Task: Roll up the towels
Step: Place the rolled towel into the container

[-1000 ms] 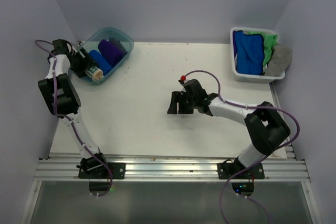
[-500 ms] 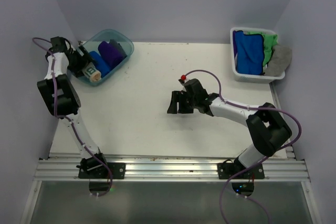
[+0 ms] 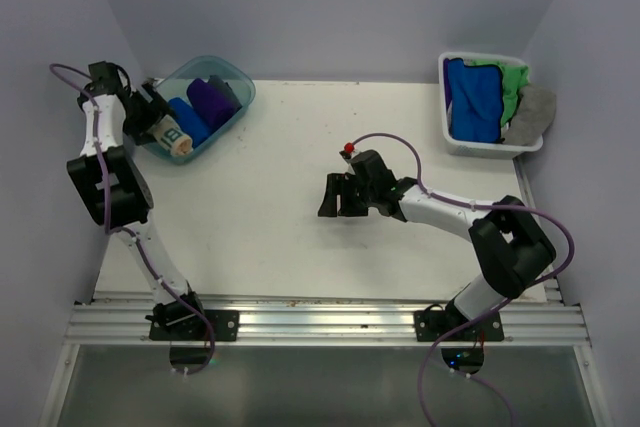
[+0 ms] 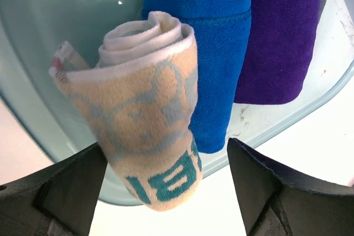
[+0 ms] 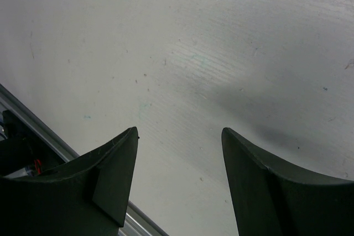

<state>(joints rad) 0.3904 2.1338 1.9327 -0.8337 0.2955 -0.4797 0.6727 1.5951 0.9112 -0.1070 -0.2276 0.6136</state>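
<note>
The left jaws are spread wide and released, one dark finger (image 4: 66, 186) on each side of a rolled cream towel with teal lettering (image 4: 146, 109). The finger on the left of the wrist view sits right at the roll, and whether it touches is hard to tell; the other finger stands clear of it. This cream roll lies at the near-left end of a translucent teal tub (image 4: 33, 53), its spiral end pointing into the tub and its lettered end seeming to poke over the rim. Just beside it, touching along its side, lies a rolled royal blue towel (image 4: 215, 53), and against that a rolled purple towel (image 4: 276, 31) – four rolls side by side in the tub, with a grey one beyond the purple. The tub sits at the far-left corner of the white desk (image 3: 280, 217), with the left arm (image 3: 100, 147) reaching up along the left wall to it. The right jaws are also parted and grasp nothing; they hang low over bare desk near the middle, at the end of the right arm (image 3: 440, 209). Well apart, at the far-right corner, a white basket (image 3: 480, 147) holds unrolled towels – a blue one (image 3: 470, 97), a green one (image 3: 515, 82), and a grey one (image 3: 535, 112) draped over its right rim.
</note>
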